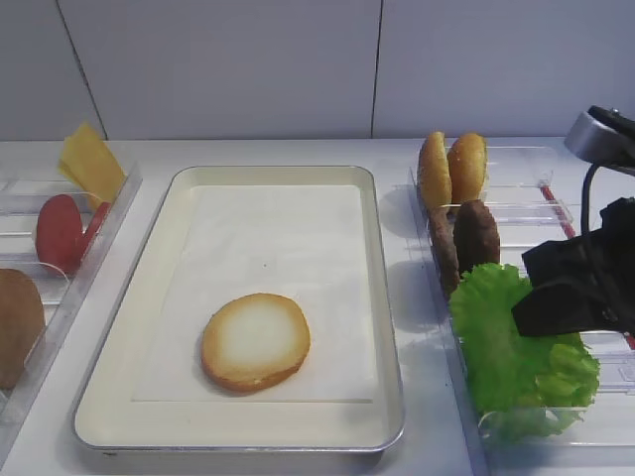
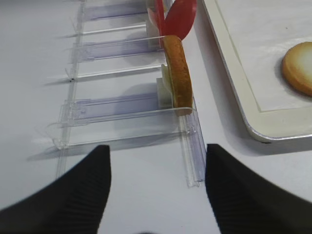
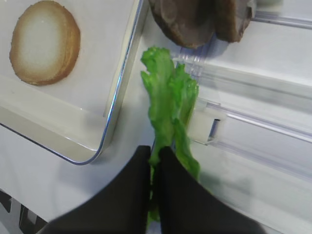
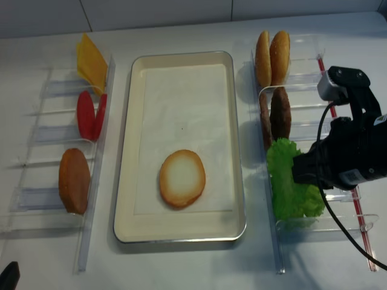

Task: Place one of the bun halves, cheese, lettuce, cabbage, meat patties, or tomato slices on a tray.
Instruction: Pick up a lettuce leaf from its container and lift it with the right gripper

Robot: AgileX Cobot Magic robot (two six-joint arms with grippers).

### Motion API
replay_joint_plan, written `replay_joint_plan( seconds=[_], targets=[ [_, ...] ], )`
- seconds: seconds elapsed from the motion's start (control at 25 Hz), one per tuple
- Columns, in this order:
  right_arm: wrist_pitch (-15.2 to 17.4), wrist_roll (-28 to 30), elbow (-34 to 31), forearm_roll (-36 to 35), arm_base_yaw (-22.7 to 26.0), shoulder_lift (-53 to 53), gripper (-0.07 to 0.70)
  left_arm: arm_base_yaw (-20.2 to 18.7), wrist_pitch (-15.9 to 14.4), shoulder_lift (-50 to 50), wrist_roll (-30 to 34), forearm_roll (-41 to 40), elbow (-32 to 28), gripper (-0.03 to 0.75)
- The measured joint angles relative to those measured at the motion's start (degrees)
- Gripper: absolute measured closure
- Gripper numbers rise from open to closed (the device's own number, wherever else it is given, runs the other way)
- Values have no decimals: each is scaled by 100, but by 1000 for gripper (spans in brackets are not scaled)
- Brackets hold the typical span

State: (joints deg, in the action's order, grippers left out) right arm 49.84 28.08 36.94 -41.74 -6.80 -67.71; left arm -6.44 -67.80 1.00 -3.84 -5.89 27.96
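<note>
The silver tray (image 1: 387, 297) holds one bun half (image 1: 255, 341), cut face up. My right gripper (image 3: 155, 152) is shut on a ruffled green lettuce (image 3: 168, 92) leaf, pinched on edge over the clear holder just right of the tray. From above, that gripper (image 4: 296, 175) sits against the lettuce (image 4: 284, 178). Behind it stand two meat patties (image 1: 466, 238) and two more bun halves (image 1: 451, 169). On the left are the cheese (image 1: 91, 164), tomato slices (image 1: 62, 230) and another bun half (image 2: 176, 73). My left gripper (image 2: 157, 151) is open over bare table. No cabbage shows.
Clear plastic holders (image 4: 36, 157) with thin upright dividers run along both long sides of the tray. The right holder's front wall (image 1: 556, 421) stands just before the lettuce. The tray's rounded near corner (image 3: 90, 158) lies close to my right fingers.
</note>
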Motion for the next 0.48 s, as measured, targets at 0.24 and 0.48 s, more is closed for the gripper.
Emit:
replay_joint_plan(
  seconds=[0.24,0.48],
  targets=[
    [127,185,40,-171,0,86,583,0,0,0,0,0,0,301],
    [498,185,563,-198,0,312,584,0,0,0,0,0,0,301]
  ],
)
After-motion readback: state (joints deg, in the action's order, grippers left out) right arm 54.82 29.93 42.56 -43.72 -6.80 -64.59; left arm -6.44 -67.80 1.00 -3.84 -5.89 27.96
